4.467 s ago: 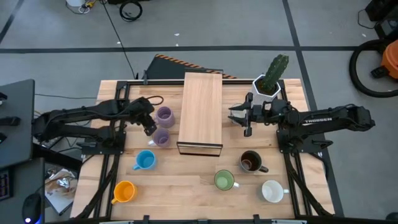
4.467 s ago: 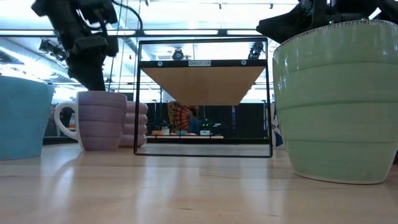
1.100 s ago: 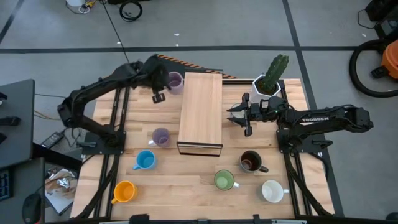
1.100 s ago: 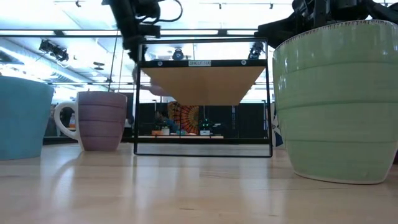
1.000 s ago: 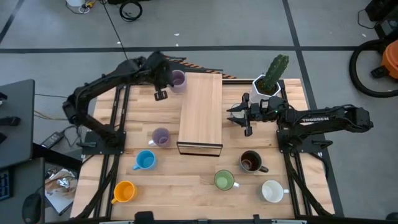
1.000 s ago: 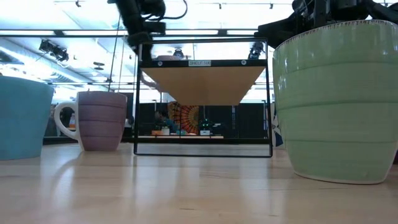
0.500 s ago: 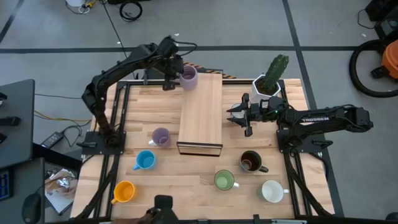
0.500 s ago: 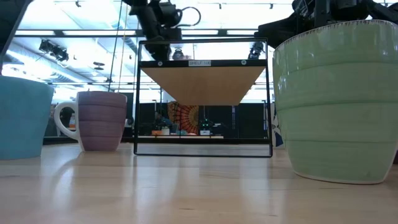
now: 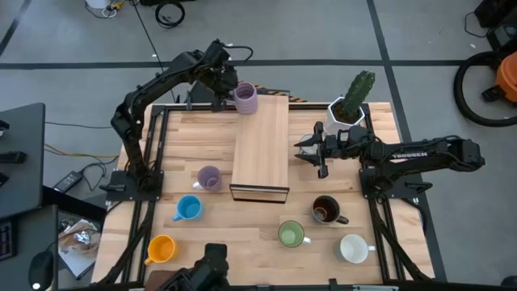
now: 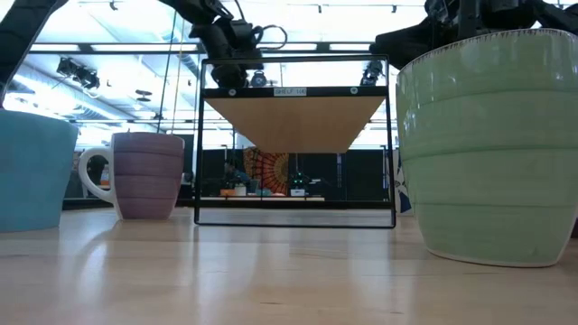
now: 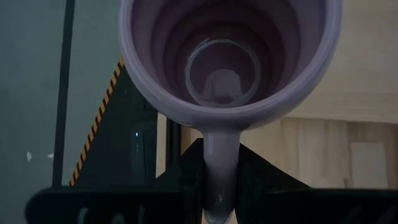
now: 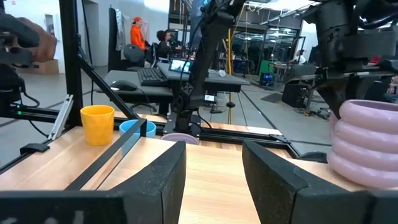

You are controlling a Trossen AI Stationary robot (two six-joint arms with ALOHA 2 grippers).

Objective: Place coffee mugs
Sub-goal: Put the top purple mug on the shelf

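Note:
My left gripper is shut on a lilac mug over the far left corner of the wooden shelf top. Whether the mug's bottom touches the shelf, I cannot tell. My right gripper hovers open at the shelf's right side, and nothing is between its fingers. On the table stand a second lilac mug, a blue mug, an orange mug, a green mug, a dark brown mug and a white mug. My left gripper pinches the lilac mug's handle between its two fingers. The fingers come slanting down from the table's left side. The mug stays upright with its mouth up and its handle toward the gripper.
A white planter with a cactus stands at the far right, close behind my right gripper. The shelf is a black frame with a wooden top. The green mug fills the low view's right side. Something dark shows at the near edge.
My left gripper has carried the lilac mug up and toward the table's far right, from beside the middle of the shelf's left side to over its far left corner. The mug has stayed upright in the hold.

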